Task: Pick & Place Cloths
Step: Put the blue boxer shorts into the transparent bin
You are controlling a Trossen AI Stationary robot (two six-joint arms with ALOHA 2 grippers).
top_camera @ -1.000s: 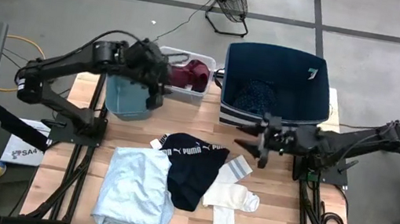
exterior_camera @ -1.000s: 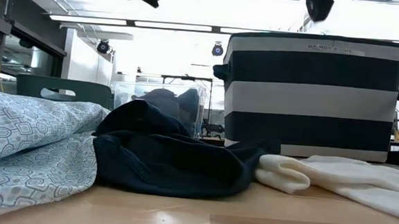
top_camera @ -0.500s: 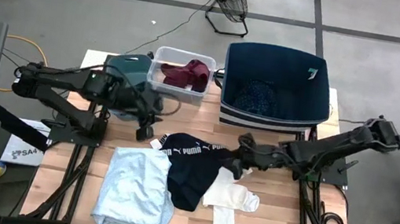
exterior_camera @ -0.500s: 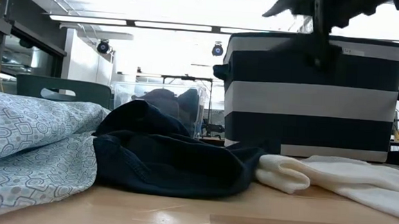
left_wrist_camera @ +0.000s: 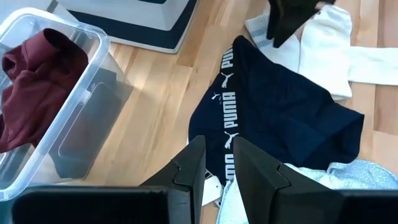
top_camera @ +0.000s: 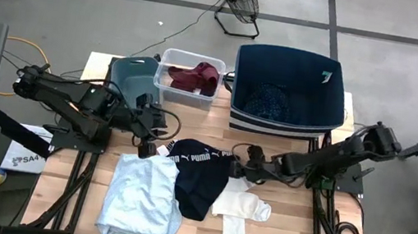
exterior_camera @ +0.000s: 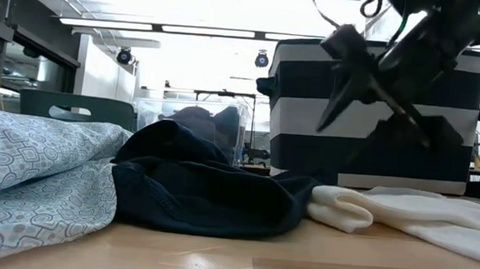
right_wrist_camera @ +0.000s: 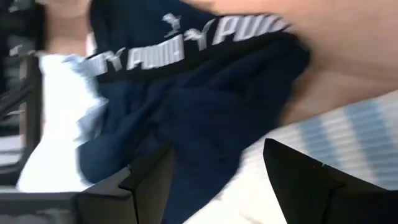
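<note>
Black PUMA garment (top_camera: pixel 199 180): lies flat mid-bench, lettered band toward the far edge, ungrasped. Overlaps the pale-blue cloth (top_camera: pixel 140 200) on its left-arm side; touches the white pieces (top_camera: pixel 239 207) on its right-arm side.

Maroon cloth (top_camera: pixel 195 77): already in the clear bin (top_camera: pixel 166 61) at the far edge. Dotted navy cloth (top_camera: pixel 271 103): in the striped navy bin (top_camera: pixel 291 56) beside it.

Right gripper (top_camera: pixel 236 170): a second ago level with the navy bin's front; has since dropped and reached in to the garment's far right corner, where band meets white pieces. Fingers spread, nothing between them.

Left gripper (top_camera: pixel 146 147): has swung from the teal bin (top_camera: pixel 132 74) down to the band's left end. Fingers nearly together, holding nothing.

Reading: both arms have left the bins for the black garment, probably the next pick. At least four cloths left on the bench.
</note>
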